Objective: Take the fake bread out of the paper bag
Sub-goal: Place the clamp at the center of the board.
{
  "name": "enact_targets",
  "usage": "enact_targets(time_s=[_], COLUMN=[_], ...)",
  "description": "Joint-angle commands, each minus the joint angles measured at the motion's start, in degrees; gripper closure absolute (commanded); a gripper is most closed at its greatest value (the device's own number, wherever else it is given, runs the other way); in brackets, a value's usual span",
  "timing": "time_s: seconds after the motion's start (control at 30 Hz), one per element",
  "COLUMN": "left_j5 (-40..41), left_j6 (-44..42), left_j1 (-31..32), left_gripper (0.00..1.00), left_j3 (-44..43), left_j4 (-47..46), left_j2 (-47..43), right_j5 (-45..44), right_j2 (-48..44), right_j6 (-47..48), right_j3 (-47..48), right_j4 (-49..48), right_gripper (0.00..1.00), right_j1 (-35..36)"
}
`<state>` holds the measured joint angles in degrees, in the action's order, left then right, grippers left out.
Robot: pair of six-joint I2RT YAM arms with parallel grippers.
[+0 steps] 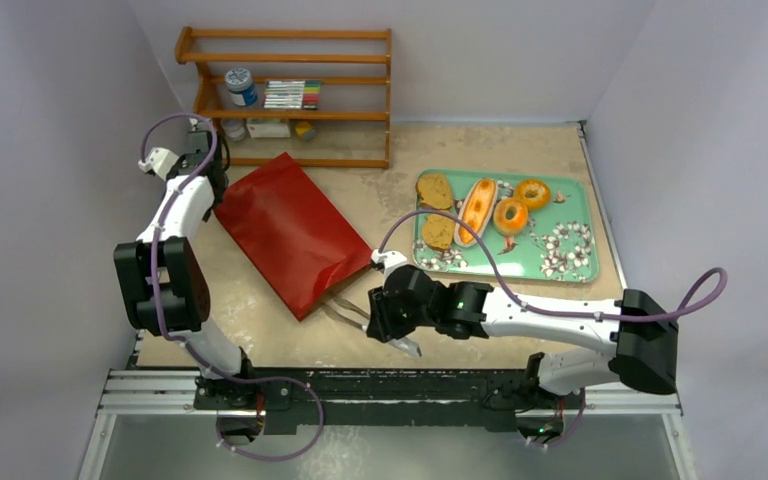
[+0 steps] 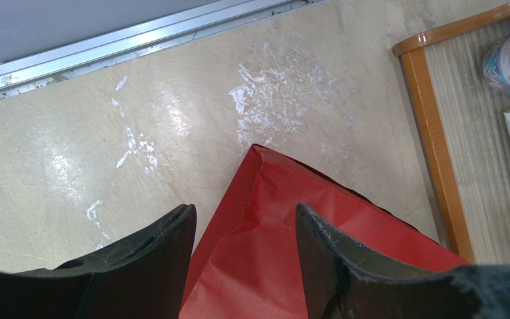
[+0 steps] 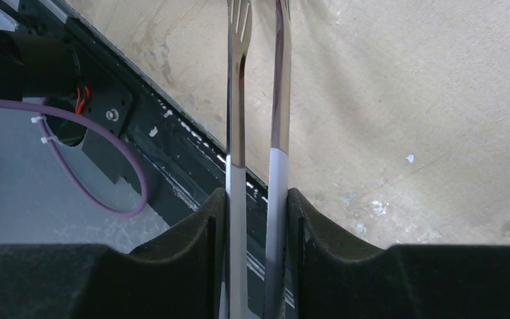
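Note:
The red paper bag lies flat on the table, its mouth toward the near edge. The fake bread lies on the teal tray: two brown slices, a long split bun and two ring bagels. My left gripper is at the bag's far left corner. In the left wrist view it stands open, with the red paper showing between its fingers. My right gripper is shut on metal tongs, whose tips point at the bag's mouth.
A wooden shelf with jars and boxes stands against the back wall, close behind the bag; its base edge shows in the left wrist view. White walls close in the sides. The arms' black rail runs along the near edge.

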<state>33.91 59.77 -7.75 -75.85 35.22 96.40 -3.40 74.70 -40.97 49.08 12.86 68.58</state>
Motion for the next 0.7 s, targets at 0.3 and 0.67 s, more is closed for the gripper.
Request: enact_targets(time_s=[0.3, 0.67], left_j5=[1.9, 1.4], left_j6=[-2.5, -3.0], left_j1=[-0.3, -0.3], left_gripper=[0.44, 0.44], left_j3=[-2.8, -0.1], left_j4=[-2.1, -3.3], left_j2=[2.5, 2.8], right_j5=[-3.2, -2.0], right_j2=[0.7, 4.9], right_j6=[0.9, 7.7], right_j3=[1.8, 4.0], right_j4=[-6.1, -11.9], right_gripper=[0.64, 0.65], right_j1=[-3.7, -10.1])
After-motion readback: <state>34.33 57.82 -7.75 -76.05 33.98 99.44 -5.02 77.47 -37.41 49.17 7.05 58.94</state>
